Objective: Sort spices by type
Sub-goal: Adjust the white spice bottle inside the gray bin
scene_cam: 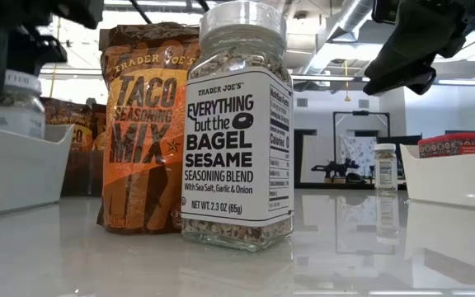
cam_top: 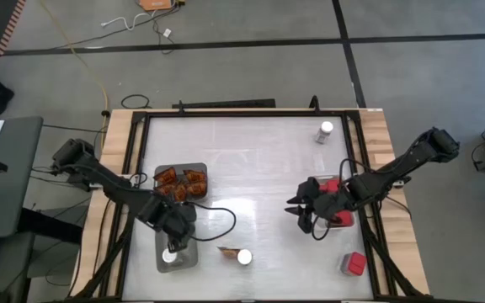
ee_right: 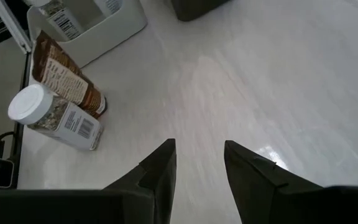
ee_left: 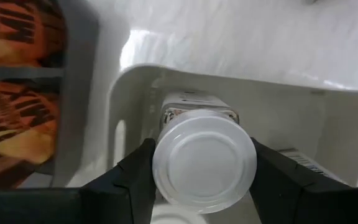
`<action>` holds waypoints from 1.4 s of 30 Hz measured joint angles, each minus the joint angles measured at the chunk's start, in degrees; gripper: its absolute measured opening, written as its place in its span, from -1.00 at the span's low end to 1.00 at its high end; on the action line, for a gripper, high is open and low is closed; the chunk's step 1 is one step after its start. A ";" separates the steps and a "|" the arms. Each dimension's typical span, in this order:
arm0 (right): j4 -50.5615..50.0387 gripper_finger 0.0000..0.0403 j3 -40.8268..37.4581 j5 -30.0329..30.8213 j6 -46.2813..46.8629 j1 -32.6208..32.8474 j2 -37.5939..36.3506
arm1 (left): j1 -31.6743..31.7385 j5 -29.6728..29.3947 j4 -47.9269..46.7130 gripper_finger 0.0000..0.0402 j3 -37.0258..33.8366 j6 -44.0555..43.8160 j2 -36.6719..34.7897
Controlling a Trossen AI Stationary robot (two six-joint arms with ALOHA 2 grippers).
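Note:
My left gripper (cam_top: 173, 242) is shut on a small round jar with a white lid (ee_left: 204, 163), over a light tray (ee_left: 241, 81) at the table's near left. A second white lid (ee_left: 173, 218) shows in that tray. My right gripper (ee_right: 199, 155) hangs open and empty right of centre, beside a white tray of red boxes (cam_top: 341, 204). A jar (cam_top: 244, 257) and an orange-brown packet (cam_top: 227, 251) stand together near the front edge. Another jar (cam_top: 325, 130) stands at the far right. My left gripper pinches the jar by the rim of its white lid (ee_left: 160, 168), one finger on each side. The fingers come from above, pointing down. The jar hangs upright below them over the tray. Whether its base touches the tray floor is hidden by the jar itself.
A grey tray (cam_top: 202, 171) with several orange-brown packets sits just beyond the left gripper. A red box (cam_top: 355, 263) lies near the front right corner. The middle of the table between the arms is bare. A black frame borders the table.

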 joint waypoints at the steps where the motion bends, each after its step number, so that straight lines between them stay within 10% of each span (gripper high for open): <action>1: 0.01 -0.20 0.00 0.02 0.05 -0.22 0.00 | 0.26 0.43 0.31 -0.02 -0.62 0.50 0.04; 24: 0.05 -0.20 0.00 0.02 0.16 -1.08 0.00 | 1.91 -0.33 0.52 0.35 -1.84 2.39 -1.61; 42: 0.03 -0.20 0.00 0.02 0.03 -1.08 0.00 | -2.90 -4.22 1.83 0.35 -1.45 -19.15 -11.37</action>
